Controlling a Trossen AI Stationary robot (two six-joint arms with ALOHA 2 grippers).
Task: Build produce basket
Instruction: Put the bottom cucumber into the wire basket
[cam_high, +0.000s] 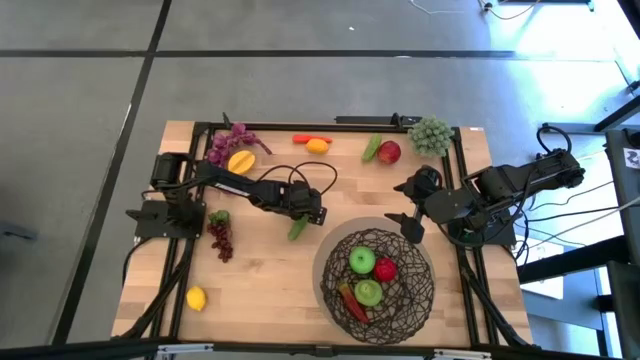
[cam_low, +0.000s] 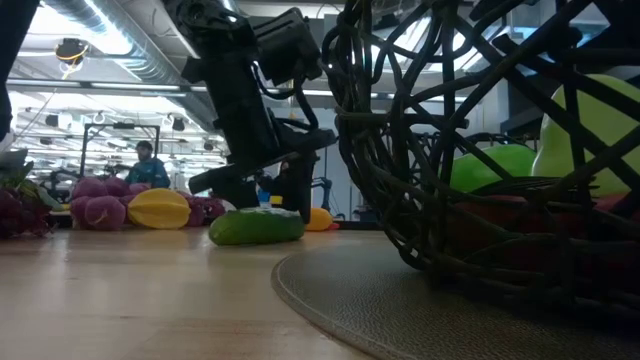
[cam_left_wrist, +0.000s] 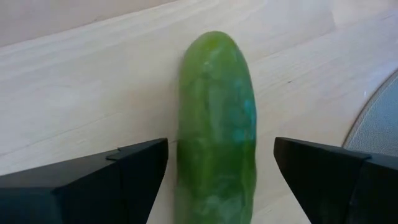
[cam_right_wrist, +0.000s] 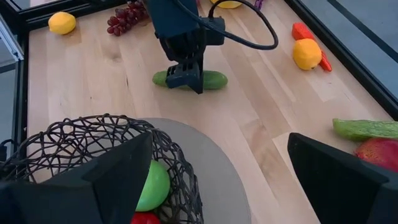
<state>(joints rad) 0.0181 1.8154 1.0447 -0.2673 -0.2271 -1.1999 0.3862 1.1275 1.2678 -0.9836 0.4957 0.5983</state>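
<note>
Basket (cam_high: 420, 290): near right of surface (cam_high: 270, 290), on a round grey mat; holds two green apples, a red fruit, a chili.
Left gripper (cam_high: 299, 222): open over cucumber (cam_high: 297, 229), just beside the basket.
Right gripper (cam_high: 404, 205): open, above basket's far rim.
Lemon (cam_high: 196, 298): near left corner.
Grapes (cam_high: 220, 238): by left arm's base.

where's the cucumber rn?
High view: cucumber lies on the table just left of the basket, between the open jaws of the left gripper.
</note>
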